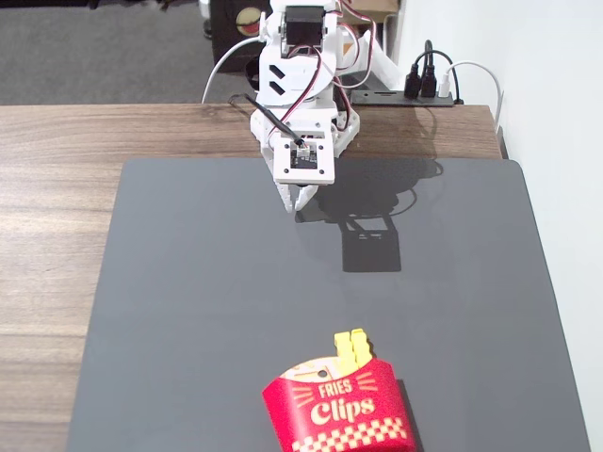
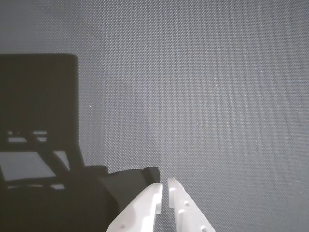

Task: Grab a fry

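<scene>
Red carton [image 1: 337,410] sits nearest the fixed camera, low on the grey mat [image 1: 188,311], its front printed "Fries Clips". Out of its top poke the yellow fries [image 1: 352,347], a small cluster lying flat with square ends showing, so they offer a length to pinch from above rather than a tip standing upright. How many there are is hard to tell.

Between carton and arm lies a wide stretch of bare mat, nothing on it, plenty of room to travel. The carton is close to the mat's near edge and a little right of centre in the fixed view, so an approach from the far side looks the freer line.

Further back, the white tool [image 1: 300,199] hangs just above the mat near its far edge, pointing down, well apart from the fries. In the wrist view the tool [image 2: 164,186] shows its two tips almost together, only a thin slit between them, and nothing held. It would need to open before any pinch.

Beyond, the wooden bench [image 1: 57,132] runs under the arm's base, with cables [image 1: 429,80] along the back.
</scene>
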